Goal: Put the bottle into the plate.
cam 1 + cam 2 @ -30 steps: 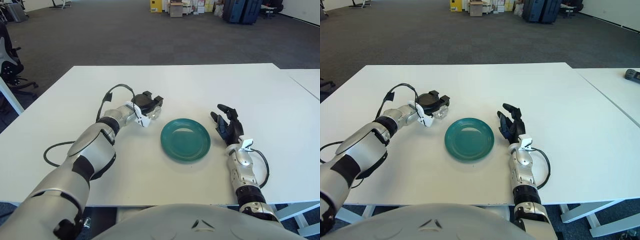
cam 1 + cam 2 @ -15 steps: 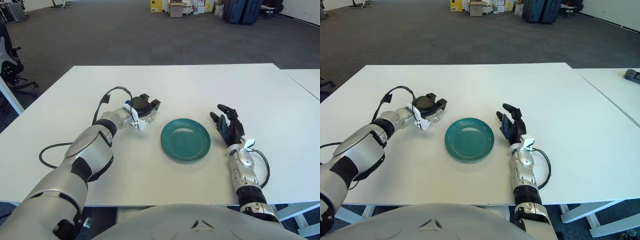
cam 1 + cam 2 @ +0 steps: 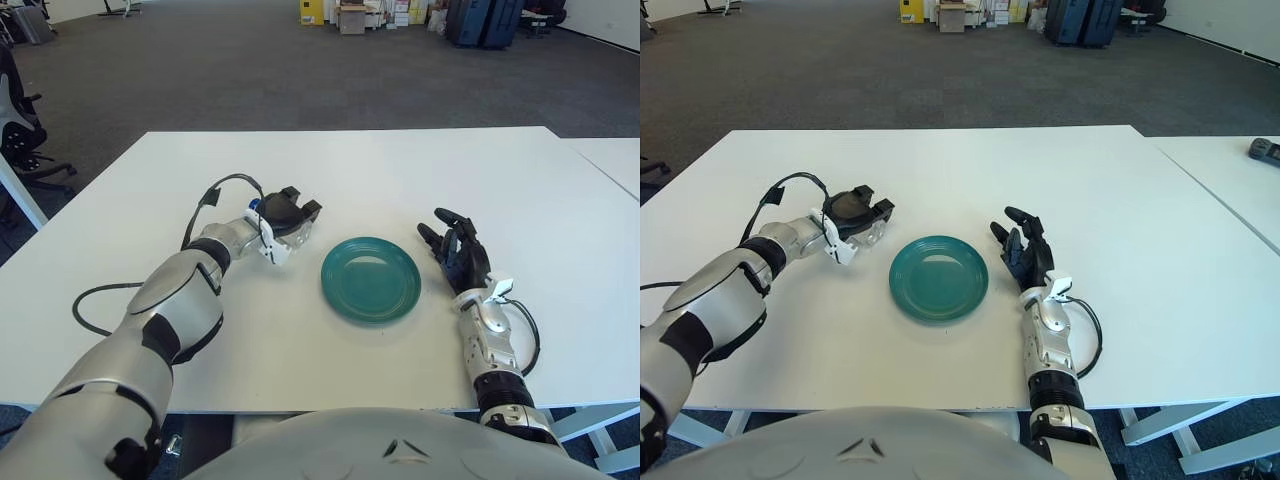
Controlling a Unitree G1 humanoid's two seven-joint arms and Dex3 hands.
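A small clear bottle (image 3: 869,233) with a blue cap (image 3: 256,205) lies on the white table (image 3: 400,170), left of the plate. My left hand (image 3: 287,212) sits over it with the dark fingers curled around its body, hiding most of it. The teal plate (image 3: 370,278) is empty and lies at the table's middle front, a short way right of the left hand. On the plate's right side, my right hand (image 3: 455,252) shows with its fingers spread, holding nothing.
A black cable (image 3: 225,185) loops up from my left wrist, and another loop trails over the table's left front (image 3: 90,305). A second white table (image 3: 612,160) adjoins on the right, with a dark object (image 3: 1265,149) on it. An office chair (image 3: 18,120) stands far left.
My left hand has shifted a little to the left and toward me, away from the plate, with the bottle under it. The right hand has barely moved.
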